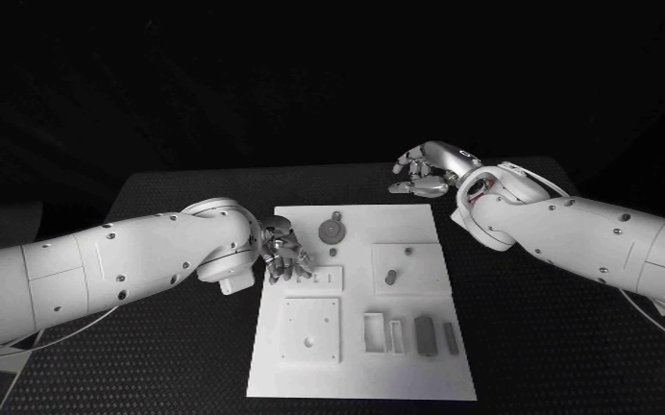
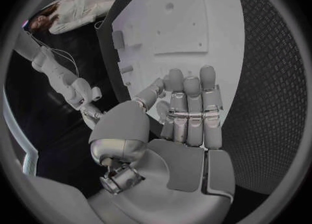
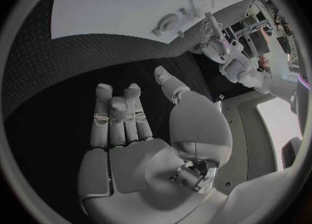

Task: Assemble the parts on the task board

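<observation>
At the left edge of the task board point(image 1: 416, 377), the left hand point(image 1: 284, 254) hovered nearly closed, most likely on a part; the right hand point(image 1: 423, 173), partly open, waited beyond its far right corner. Grey parts point(image 1: 436, 336) lay near right; reaching them called for a slow, centred approach.

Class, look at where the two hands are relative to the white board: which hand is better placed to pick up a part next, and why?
Probably the right hand: the left sits at the task board's left edge, fingers nearly closed and most likely holding a part already, beside the parts. The right hand is free but hovers over the black table beyond the board's far right corner.

White screw-dotted arms point(image 1: 132, 261), silver jointed robot hand point(image 1: 287, 251)
</observation>
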Controlling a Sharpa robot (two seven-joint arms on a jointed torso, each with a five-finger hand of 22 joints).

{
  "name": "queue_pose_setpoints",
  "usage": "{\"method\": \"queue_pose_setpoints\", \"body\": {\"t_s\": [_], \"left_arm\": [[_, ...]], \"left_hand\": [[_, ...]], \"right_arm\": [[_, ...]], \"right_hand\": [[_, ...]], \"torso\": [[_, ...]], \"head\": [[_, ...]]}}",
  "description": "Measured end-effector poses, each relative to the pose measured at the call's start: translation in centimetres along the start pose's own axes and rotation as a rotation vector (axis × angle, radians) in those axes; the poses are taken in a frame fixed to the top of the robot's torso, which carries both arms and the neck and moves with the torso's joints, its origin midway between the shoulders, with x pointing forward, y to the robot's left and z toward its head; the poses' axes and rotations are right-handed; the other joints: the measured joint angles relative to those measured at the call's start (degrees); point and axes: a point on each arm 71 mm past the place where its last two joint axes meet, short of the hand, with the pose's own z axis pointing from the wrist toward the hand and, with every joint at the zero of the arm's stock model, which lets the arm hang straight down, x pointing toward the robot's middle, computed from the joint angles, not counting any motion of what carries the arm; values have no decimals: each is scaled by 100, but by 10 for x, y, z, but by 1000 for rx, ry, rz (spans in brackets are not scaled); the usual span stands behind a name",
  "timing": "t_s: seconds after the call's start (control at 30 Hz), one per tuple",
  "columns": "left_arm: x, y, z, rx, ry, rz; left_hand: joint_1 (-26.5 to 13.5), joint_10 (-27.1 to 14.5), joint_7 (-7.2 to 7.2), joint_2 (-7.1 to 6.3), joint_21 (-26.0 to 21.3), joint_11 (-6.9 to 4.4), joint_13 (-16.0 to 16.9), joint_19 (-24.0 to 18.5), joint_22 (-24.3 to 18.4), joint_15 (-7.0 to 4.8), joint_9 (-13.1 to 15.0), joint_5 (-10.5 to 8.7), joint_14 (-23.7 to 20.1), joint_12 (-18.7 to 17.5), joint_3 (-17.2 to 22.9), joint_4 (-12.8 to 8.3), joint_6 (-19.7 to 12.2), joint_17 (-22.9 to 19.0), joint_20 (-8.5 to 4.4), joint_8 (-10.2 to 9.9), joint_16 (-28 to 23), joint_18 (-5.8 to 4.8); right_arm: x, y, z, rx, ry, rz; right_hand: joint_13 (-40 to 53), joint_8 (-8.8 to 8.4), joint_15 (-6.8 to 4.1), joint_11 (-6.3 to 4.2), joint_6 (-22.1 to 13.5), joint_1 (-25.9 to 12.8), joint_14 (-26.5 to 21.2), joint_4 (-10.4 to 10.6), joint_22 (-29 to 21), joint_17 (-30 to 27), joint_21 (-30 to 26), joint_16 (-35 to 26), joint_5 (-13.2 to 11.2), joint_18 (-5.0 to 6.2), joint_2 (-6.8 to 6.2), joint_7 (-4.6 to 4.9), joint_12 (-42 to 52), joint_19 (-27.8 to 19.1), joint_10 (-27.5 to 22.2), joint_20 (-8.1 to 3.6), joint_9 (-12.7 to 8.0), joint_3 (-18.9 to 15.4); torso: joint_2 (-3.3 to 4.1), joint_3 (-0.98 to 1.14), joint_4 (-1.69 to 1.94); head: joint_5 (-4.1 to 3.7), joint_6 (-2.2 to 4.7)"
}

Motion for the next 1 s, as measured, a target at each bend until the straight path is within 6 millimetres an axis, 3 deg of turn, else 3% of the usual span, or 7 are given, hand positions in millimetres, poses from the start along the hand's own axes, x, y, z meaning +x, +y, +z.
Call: {"method": "queue_pose_setpoints", "body": {"t_s": [0.43,1.0], "left_arm": [[3,-9,2,-4,-30,33],[7,-13,6,-14,-54,61]], "left_hand": [[-71,16,-49,-48,177,-62,255,133,262,-109,220,-2,69,428,33,35,28,-69,-113,0,443,2],[-154,0,-139,-131,375,-102,520,275,580,-238,399,5,85,938,35,62,166,-217,-236,-145,1003,-3]], "right_arm": [[1,2,1,-4,4,4],[2,3,1,-7,9,5]], "right_hand": [[-5,0,0,0,-1,-5,0,-16,0,0,0,0,0,1,5,0,-1,-1,0,1,0,-16],[-11,0,2,0,-3,-4,-2,-32,0,0,0,0,0,4,4,1,-1,-10,1,10,0,-32]], "torso": [[5,6,-2],[1,3,2]], "head": [[-28,10],[-48,-33]]}}
